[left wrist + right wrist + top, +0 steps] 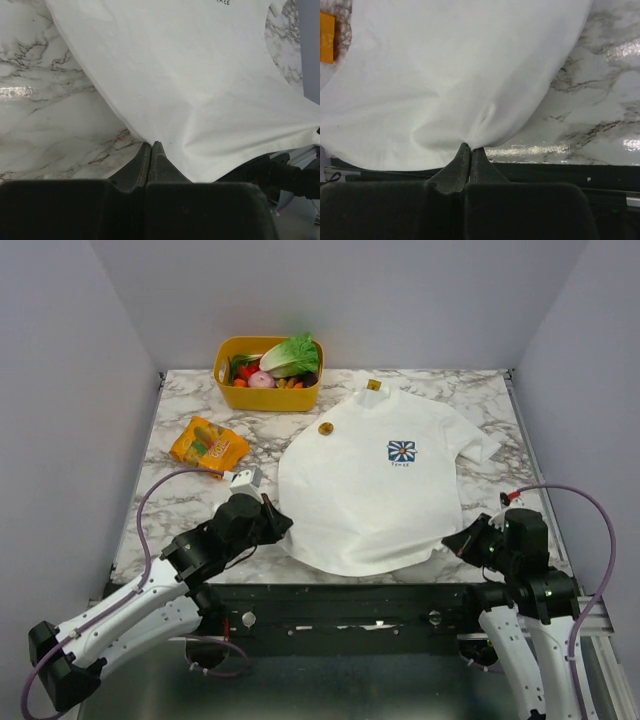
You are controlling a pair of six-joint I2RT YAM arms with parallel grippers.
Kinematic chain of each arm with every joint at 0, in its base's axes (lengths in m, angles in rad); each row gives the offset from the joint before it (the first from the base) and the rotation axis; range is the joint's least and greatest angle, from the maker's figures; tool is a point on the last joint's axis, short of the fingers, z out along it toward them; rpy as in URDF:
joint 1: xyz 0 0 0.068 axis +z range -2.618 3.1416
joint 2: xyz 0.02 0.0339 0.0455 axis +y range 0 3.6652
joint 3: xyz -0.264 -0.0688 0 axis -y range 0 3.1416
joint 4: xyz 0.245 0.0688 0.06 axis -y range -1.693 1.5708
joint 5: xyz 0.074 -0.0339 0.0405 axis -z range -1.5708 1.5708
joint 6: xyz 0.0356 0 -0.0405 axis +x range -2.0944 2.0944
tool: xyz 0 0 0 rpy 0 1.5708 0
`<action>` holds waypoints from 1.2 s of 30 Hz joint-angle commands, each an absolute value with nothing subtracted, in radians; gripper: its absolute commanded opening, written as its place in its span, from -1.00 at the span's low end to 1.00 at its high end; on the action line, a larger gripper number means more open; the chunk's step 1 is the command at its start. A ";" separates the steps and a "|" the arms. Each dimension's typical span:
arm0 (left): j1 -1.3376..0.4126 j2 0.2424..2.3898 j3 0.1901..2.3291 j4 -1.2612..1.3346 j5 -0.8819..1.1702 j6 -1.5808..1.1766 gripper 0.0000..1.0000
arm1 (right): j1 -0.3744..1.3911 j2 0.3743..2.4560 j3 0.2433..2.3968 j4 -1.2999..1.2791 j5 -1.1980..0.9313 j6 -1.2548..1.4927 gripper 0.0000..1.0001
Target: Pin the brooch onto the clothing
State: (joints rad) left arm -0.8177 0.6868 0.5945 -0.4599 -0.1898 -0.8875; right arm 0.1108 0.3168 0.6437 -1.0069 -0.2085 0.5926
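The white T-shirt (pixel 365 490) lies spread on the marble table with its blue flower print (pixel 401 450) and yellow collar tag (pixel 373 385) facing up. The tiny gold brooch (pixel 326 427) rests on its left shoulder. My left gripper (pixel 283 523) is shut on the shirt's lower left hem; in the left wrist view the cloth (pixel 200 90) runs into the closed fingertips (pixel 151 145). My right gripper (pixel 449 541) is shut on the lower right hem; in the right wrist view the cloth (pixel 445 80) puckers at the closed fingertips (pixel 471 147).
A yellow tub (pixel 268 372) of toy vegetables stands at the back left. An orange snack packet (pixel 209 445) lies left of the shirt and shows in the right wrist view (pixel 327 30). The table's front edge (pixel 380 578) runs just under the hem.
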 commanded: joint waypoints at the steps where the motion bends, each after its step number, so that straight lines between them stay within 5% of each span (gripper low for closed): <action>1: -0.882 0.684 0.552 -0.499 -0.215 -1.005 -1.00 | 0.107 0.319 0.664 -1.111 -0.209 0.658 -0.99; 22: -1.061 0.698 0.531 -0.732 -0.307 -1.143 -1.00 | 0.109 0.417 0.784 -1.310 -0.166 0.497 -0.99; 27: -1.098 0.700 0.520 -0.724 -0.313 -1.146 -0.97 | 0.107 0.425 0.831 -1.338 -0.129 0.489 -0.46; 30: -1.117 0.693 0.523 -0.726 -0.308 -1.132 -0.39 | 0.107 0.429 0.859 -1.339 -0.141 0.489 0.03; 31: -1.121 0.690 0.528 -0.729 -0.311 -1.131 0.07 | 0.109 0.431 0.885 -1.335 -0.161 0.488 0.07; 32: -1.126 0.687 0.532 -0.736 -0.317 -1.128 0.24 | 0.107 0.434 0.897 -1.338 -0.161 0.486 0.37; 34: -1.129 0.678 0.543 -0.758 -0.346 -1.123 0.53 | 0.109 0.443 0.919 -1.322 -0.150 0.480 0.62; 36: -1.129 0.673 0.561 -0.762 -0.365 -1.106 0.77 | 0.107 0.446 0.937 -1.289 -0.144 0.473 0.66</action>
